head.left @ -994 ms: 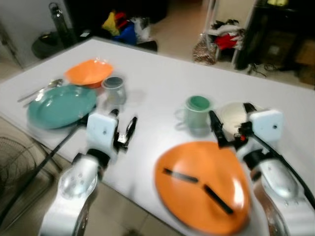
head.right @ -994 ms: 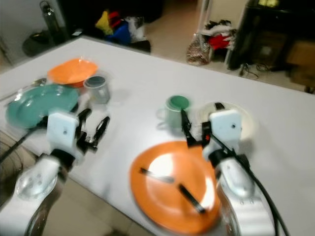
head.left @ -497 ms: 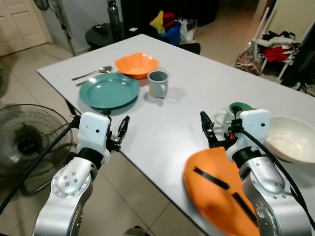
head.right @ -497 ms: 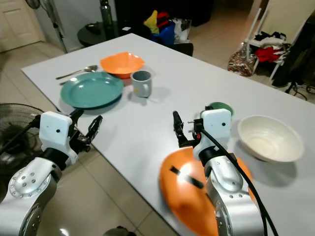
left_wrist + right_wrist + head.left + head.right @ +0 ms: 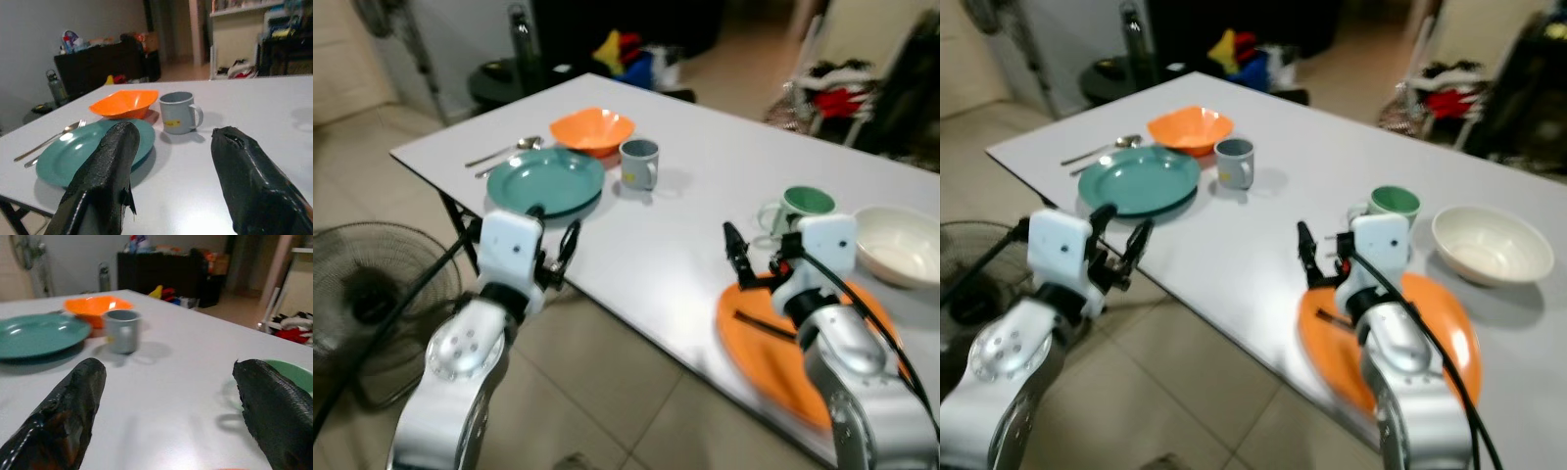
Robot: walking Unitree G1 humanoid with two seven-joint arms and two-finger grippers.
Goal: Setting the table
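On the white table a teal plate lies at the left corner, with a fork and spoon, an orange bowl and a grey mug around it. A green mug and a white bowl stand further right. An orange plate lies near the front edge, under my right arm. My left gripper hovers open at the table edge beside the teal plate. My right gripper is open well above the orange plate's far rim, near the green mug.
A floor fan stands on the tiles left of the table, with a black cable running past it. Beyond the far side are a dark round stand, a water bottle, coloured bags and clothes.
The whole picture has shifted as the camera moved. The orange plate under my right arm still lies flat on the table. Both grippers remain open.
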